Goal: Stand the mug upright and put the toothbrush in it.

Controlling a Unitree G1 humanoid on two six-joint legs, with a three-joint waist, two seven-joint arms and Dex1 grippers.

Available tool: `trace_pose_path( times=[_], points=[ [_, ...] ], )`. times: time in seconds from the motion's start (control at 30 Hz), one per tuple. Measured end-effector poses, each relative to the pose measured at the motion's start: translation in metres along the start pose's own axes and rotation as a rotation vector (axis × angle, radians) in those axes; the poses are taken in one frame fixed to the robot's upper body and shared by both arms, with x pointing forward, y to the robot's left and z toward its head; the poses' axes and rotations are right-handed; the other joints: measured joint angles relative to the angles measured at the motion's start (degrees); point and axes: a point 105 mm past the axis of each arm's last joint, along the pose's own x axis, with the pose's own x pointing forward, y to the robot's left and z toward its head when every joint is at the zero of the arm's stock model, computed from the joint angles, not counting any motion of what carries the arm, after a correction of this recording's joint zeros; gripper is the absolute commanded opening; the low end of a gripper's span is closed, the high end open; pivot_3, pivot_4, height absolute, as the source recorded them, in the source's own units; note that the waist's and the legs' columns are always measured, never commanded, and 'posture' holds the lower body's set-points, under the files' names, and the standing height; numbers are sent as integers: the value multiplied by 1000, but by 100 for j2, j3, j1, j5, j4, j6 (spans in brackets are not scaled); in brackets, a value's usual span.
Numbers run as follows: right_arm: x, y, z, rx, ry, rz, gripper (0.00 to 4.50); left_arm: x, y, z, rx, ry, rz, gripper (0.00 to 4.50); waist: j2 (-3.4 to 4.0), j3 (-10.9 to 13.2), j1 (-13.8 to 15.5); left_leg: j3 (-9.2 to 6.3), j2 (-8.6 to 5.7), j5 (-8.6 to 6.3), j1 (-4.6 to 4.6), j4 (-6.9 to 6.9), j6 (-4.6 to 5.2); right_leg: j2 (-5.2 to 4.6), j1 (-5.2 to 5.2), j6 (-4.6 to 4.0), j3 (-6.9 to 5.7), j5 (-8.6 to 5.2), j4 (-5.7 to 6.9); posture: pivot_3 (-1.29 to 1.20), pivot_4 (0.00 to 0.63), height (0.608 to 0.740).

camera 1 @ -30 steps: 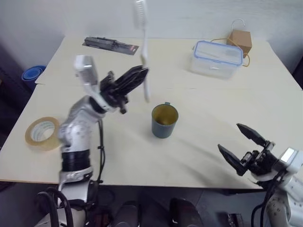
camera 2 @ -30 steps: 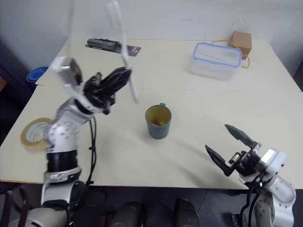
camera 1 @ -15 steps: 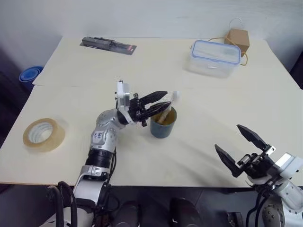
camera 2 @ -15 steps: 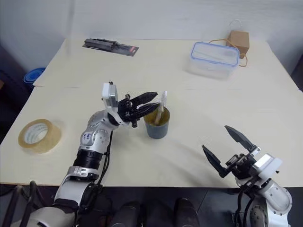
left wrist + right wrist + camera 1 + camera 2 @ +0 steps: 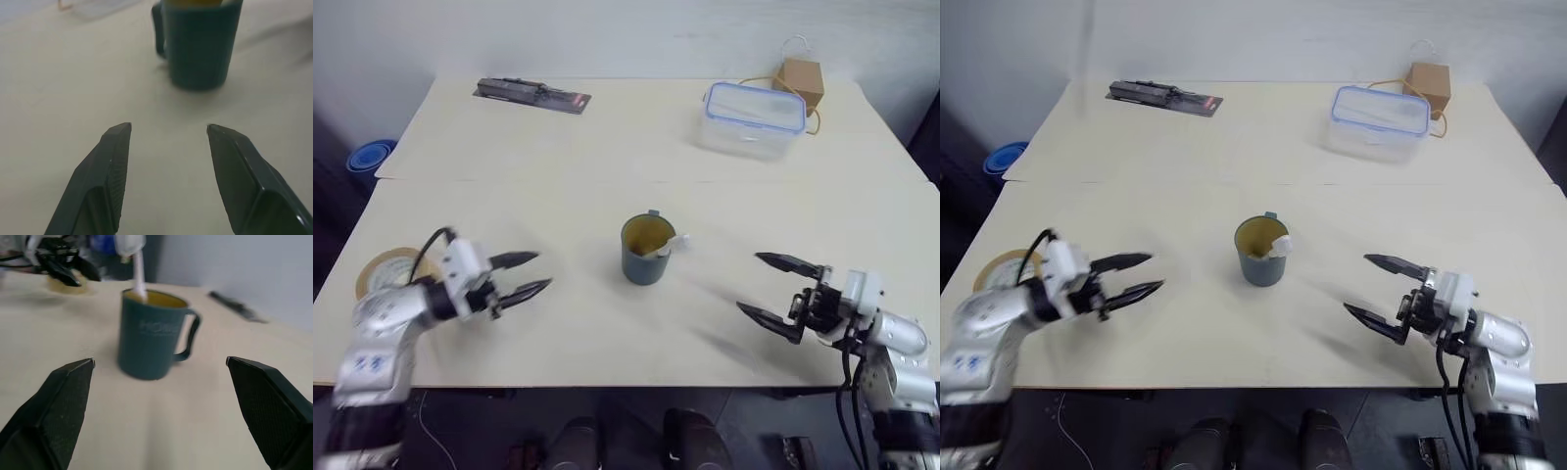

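The dark teal mug (image 5: 646, 249) stands upright in the middle of the table, its yellowish inside showing. The white toothbrush (image 5: 668, 244) stands in it, its head leaning over the right rim; the right wrist view shows the toothbrush (image 5: 135, 264) rising out of the mug (image 5: 149, 336). My left gripper (image 5: 530, 273) is open and empty, low over the table well to the left of the mug (image 5: 198, 41). On the right, my right gripper (image 5: 766, 285) is wide open with nothing in it, pointing toward the mug.
A roll of tape (image 5: 380, 271) lies at the left edge behind my left arm. A clear lidded box (image 5: 752, 117) and a small brown bag (image 5: 803, 83) sit at the back right. A dark packaged tool (image 5: 530, 94) lies at the back left.
My left gripper let go of the toothbrush, which now stands in the mug, then drew back left and down. The right gripper moved slightly forward and turned toward the mug.
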Motion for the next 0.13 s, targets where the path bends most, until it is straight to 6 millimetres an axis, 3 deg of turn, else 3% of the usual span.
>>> trace_pose_path(
  times=[0.13],
  points=[
    [3,-15,-1,-23,5,66,4500,-18,-9,-8,7,47,71,2622,1,0,25,-20,-20,0,-2,-1,3,-65,3,-6,-6,-3,-9,0,150,740]
  ],
)
